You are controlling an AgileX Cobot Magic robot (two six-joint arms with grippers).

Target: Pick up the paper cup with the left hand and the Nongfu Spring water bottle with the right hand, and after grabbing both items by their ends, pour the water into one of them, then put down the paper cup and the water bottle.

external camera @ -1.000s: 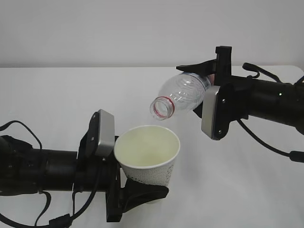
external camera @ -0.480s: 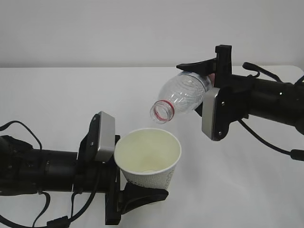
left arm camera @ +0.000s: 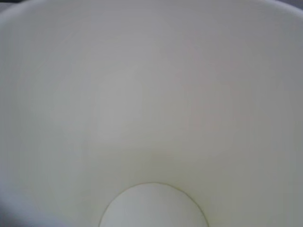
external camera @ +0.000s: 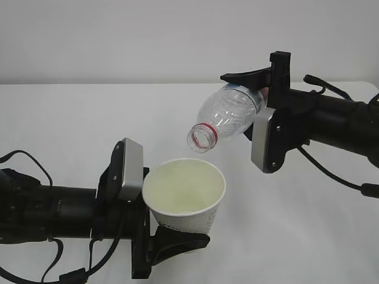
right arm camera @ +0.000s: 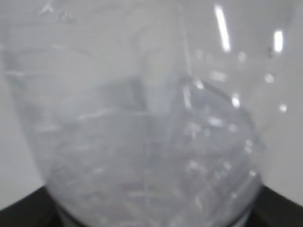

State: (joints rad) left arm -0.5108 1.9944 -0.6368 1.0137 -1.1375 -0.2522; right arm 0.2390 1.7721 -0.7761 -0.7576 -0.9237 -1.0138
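In the exterior view my left gripper (external camera: 169,228) is shut on the lower part of the white paper cup (external camera: 195,210), held nearly upright with its cream inside showing. The left wrist view is filled by the paper cup's inside (left arm camera: 151,94) and its round bottom. My right gripper (external camera: 256,109) is shut on the base end of the clear Nongfu Spring water bottle (external camera: 228,113). The bottle tilts down to the left, and its red-ringed open mouth hangs just above the cup's far rim. No stream of water shows. The bottle's blurred clear wall (right arm camera: 142,132) fills the right wrist view.
A white table (external camera: 71,118) lies beneath both arms and meets a pale wall behind. Black cables trail from the left arm (external camera: 35,207) at the lower left and from the right arm (external camera: 343,124) at the right edge.
The right gripper has risen slightly with the bottle. The cup has stayed at the same height. Both grips are unchanged.
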